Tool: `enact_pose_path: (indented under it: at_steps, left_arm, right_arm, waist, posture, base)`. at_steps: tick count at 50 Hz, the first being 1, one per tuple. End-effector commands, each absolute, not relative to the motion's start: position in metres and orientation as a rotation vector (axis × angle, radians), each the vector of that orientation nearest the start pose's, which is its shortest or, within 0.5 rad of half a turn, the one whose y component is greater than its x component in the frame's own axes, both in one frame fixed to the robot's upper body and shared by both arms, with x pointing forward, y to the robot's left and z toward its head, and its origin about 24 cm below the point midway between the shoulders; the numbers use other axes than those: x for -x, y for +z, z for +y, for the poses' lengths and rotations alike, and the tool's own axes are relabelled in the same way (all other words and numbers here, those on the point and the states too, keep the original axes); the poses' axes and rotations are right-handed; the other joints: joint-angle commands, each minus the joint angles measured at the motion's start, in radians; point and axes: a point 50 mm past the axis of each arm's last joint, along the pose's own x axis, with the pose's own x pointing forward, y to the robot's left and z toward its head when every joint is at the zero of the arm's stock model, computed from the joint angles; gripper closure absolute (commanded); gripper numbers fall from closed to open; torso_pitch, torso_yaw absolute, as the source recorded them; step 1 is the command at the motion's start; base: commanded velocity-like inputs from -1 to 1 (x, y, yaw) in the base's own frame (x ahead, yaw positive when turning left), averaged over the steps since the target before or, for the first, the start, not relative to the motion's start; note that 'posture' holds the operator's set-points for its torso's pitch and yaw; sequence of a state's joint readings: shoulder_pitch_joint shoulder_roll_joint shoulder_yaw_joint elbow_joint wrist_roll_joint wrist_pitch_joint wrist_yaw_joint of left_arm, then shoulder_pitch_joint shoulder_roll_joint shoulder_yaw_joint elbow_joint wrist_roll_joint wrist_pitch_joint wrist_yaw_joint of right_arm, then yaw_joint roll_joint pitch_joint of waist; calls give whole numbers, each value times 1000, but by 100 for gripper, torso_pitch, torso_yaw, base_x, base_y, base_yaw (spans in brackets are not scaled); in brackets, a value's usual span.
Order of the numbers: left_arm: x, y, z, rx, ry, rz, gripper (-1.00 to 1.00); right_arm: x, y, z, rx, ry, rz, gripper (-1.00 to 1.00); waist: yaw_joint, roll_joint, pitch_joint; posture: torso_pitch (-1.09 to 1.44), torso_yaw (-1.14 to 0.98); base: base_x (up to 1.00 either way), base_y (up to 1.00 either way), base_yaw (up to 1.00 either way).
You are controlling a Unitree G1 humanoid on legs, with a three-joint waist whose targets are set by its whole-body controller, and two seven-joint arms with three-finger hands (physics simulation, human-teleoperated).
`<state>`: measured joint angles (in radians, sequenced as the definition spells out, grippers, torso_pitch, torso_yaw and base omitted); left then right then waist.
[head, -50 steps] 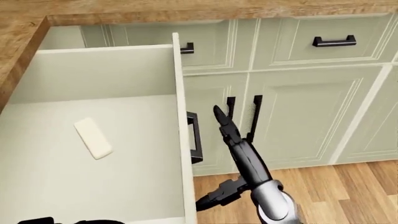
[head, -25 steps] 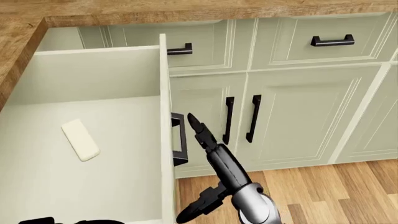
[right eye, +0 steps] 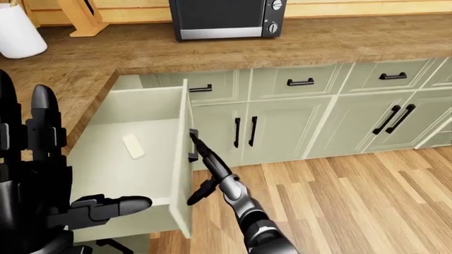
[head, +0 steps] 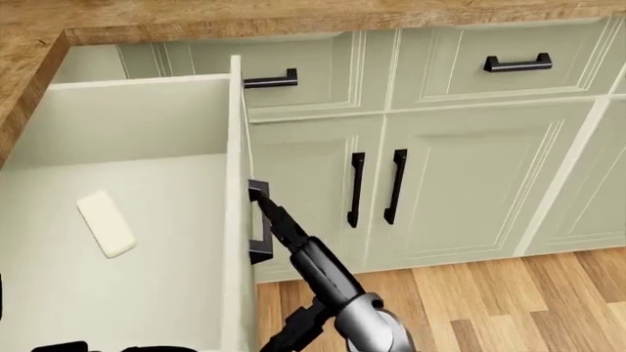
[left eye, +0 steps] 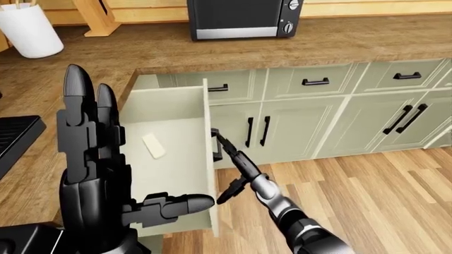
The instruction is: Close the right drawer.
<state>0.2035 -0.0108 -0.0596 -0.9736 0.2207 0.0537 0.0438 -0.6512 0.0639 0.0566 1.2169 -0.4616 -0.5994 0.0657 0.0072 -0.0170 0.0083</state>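
Right hand (head: 262,202): fingers stretched out straight, gripping nothing, tips now at the handle (head: 256,224) on the drawer (head: 235,220) front. A second ago the tips stood clear of that handle, to its right in the head view; half a second ago they were just beside it. Now they touch it or nearly so; contact itself is hard to confirm, black on black. Thumb hangs low, splayed away, in the left-eye view.

Left hand (left eye: 91,174): raised close to the cameras, fingers spread and upright, thumb out sideways, holding nothing, well apart from the drawer front.

The drawer is pulled far out from under the worktop (left eye: 233,53) edge, at the left end of the cabinet row. A pale bar (head: 106,223) lies flat on the drawer floor, nearer its left side in the head view. In the head view the drawer front sits further left against the cabinet handles than a second ago, so the drawer itself has gone in a little.

Judgement: approach finished, push under way. Nothing closed yet. A flat-fingered shove on the front panel should serve; fingertips could slip off the handle.
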Motion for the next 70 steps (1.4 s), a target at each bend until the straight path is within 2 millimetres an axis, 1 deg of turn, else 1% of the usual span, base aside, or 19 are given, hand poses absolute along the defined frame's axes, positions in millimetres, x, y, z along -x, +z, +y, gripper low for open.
enact_pose_path:
  at_steps: [1,13,25,34,45,53,61,63,66,70]
  left_arm:
    - [-151,214,151,-171,139,-788,-100]
    - [-151,214,151,-168,140,-788,-100]
    - [-151,214,151,-169,139,-786,-100]
    - [-152,213,151,-171,138,-784,-100]
    - [-152,214,151,-168,138,-786,-100]
    - [-152,215,152,-166,140,-786,-100]
    - [-152,214,152,-167,139,-786,-100]
    - [-152,214,152,-167,138,-785,-100]
    - [-152,214,152,-168,140,-785,-100]
    - [-152,214,151,-172,139,-785,-100]
  right_arm:
    - [-320,18,-33,429,646,-114,-100]
    - [-316,17,-18,446,695,-110,-100]
    - [-312,14,-10,467,733,-101,-100]
    - [-317,22,-5,479,787,-107,-100]
    - [-303,20,15,511,930,-135,-100]
    - [-298,19,22,519,969,-140,-100]
    - [-299,20,22,523,972,-141,-100]
    - [-301,21,19,520,961,-145,-100]
    - [-308,27,11,514,922,-167,-100]
    - [-327,50,-13,498,829,-220,-100]
  waist:
    - [6,4,-15]
    - [7,6,-12]
    - [4,9,-11]
    - [0,9,-13]
    - [-7,10,-17]
    - [-12,13,-17]
    - [-8,14,-15]
    - [-7,14,-14]
    - [-3,13,-12]
    - [2,10,-8]
  posture:
    - [0,0]
    - [0,0]
    - [0,0]
    - [0,0]
    - [0,0]
    - [0,0]
    - [0,0]
    - [0,0]
    - [0,0]
    - [0,0]
  base:
    - [0,0,0]
    - [0,0,0]
    - [0,0,0]
    - [0,0,0]
    - [0,0,0]
    - [0,0,0]
    - [0,0,0]
    - [0,0,0]
    - [0,0,0]
    - [0,0,0]
